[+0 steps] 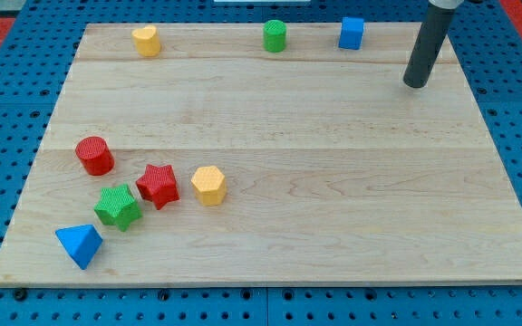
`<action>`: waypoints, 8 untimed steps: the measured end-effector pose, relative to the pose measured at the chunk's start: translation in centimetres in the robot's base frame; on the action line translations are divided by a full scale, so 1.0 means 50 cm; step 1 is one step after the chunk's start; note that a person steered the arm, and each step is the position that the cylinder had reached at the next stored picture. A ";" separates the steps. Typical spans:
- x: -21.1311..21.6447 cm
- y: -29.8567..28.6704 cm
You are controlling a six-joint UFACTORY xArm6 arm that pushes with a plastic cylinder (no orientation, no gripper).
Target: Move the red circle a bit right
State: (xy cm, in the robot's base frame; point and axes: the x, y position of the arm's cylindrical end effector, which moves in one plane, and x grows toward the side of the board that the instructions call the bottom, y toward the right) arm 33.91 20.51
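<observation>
Wooden board fills the view, blocks sit in two groups. No jaws on our rig, just the rod, holding nothing; our tip is at about 2 o'clock, well apart from the target, so we judge the approach hasn't begun. Red circle sits at 9 o'clock: short ribbed cylinder, upright, free on its left side. Red star, green star, yellow hexagon crowd its 4 o'clock side; a push to the right looks clear.
</observation>
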 end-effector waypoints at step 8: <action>0.352 -0.882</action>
State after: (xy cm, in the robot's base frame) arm 51.53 -23.57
